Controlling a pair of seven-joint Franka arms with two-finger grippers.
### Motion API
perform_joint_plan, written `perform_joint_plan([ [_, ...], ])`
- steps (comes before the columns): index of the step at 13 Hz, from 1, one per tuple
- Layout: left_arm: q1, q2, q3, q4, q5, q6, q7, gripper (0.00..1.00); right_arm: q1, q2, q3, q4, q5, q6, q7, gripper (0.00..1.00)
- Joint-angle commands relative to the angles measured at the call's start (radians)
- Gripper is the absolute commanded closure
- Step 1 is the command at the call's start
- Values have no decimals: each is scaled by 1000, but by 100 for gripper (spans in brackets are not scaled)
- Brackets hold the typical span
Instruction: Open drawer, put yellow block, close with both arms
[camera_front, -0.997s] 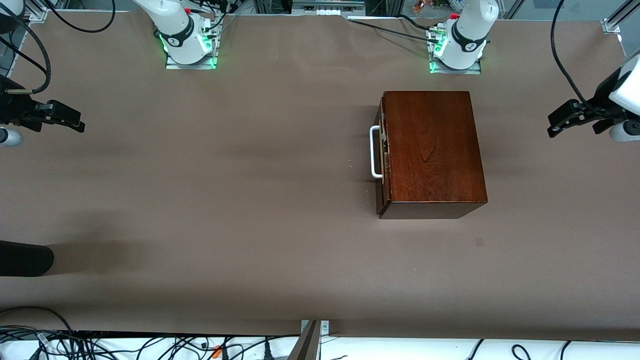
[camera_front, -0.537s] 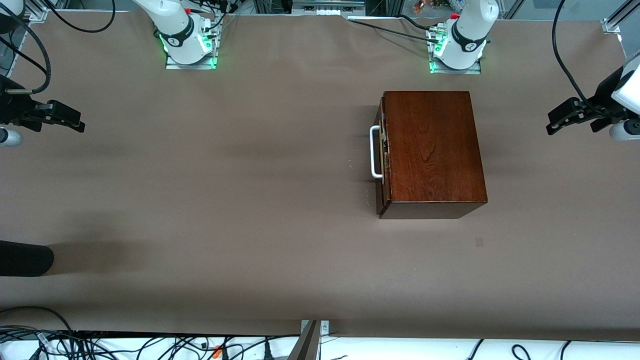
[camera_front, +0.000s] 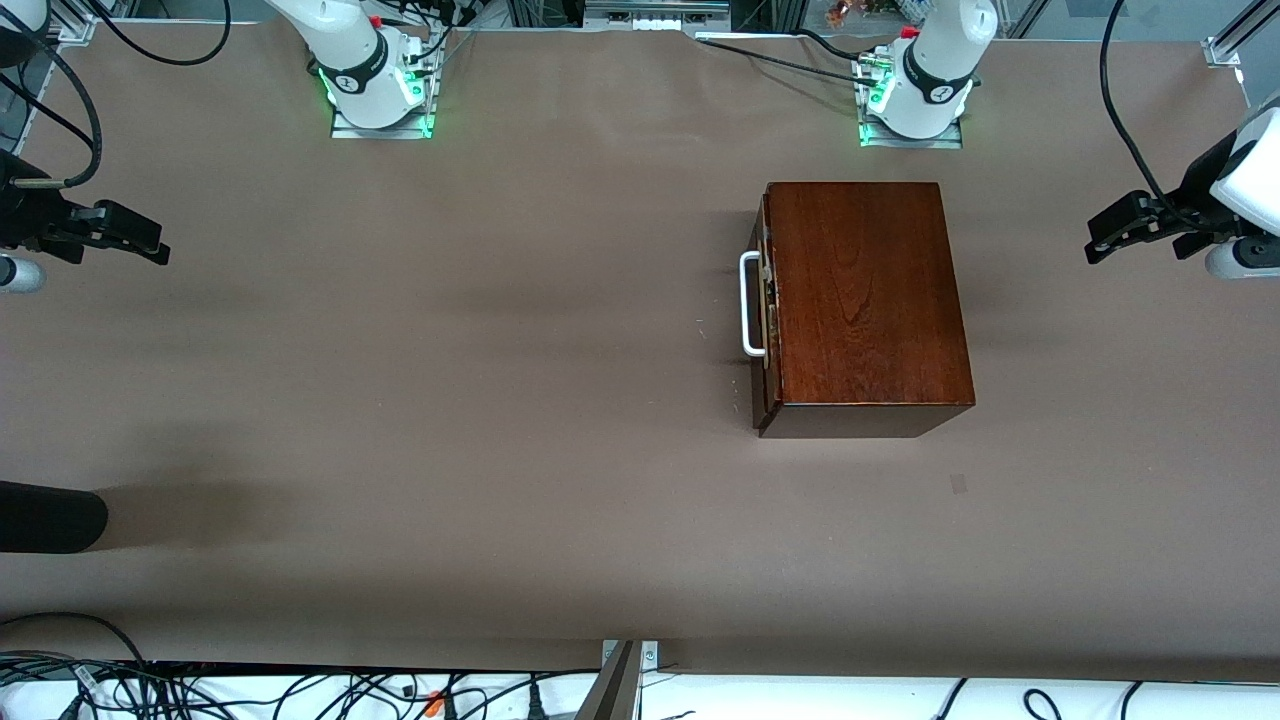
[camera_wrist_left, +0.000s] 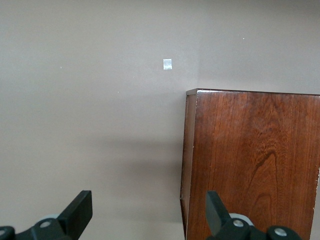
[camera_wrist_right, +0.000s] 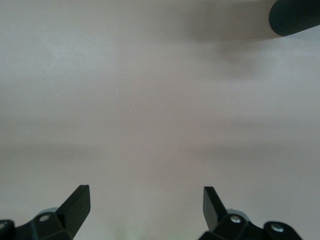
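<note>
Closed drawer in the rigid, glossy mahogany box, toward the left arm's end of the counter; its white handle, unobstructed, looks the firm hold. Left gripper and right gripper hover over opposite counter ends, fingers wide. No yellow block visible

Box toward left arm's end of table, drawer shut inside
</note>
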Motion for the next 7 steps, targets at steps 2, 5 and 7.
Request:
perform_joint_plan([
  [2,-6,-20,7,-11,-13,-10,24,0,-12,-16,8,-21,-3,10,-15,0],
  [5,-6,-20,7,-10,-13,-23,25,0,-12,-16,9,-21,-3,10,-15,0],
  [7,-8,-20,7,-10,-14,-41,25,0,-12,-16,9,-21,-3,15,-15,0],
])
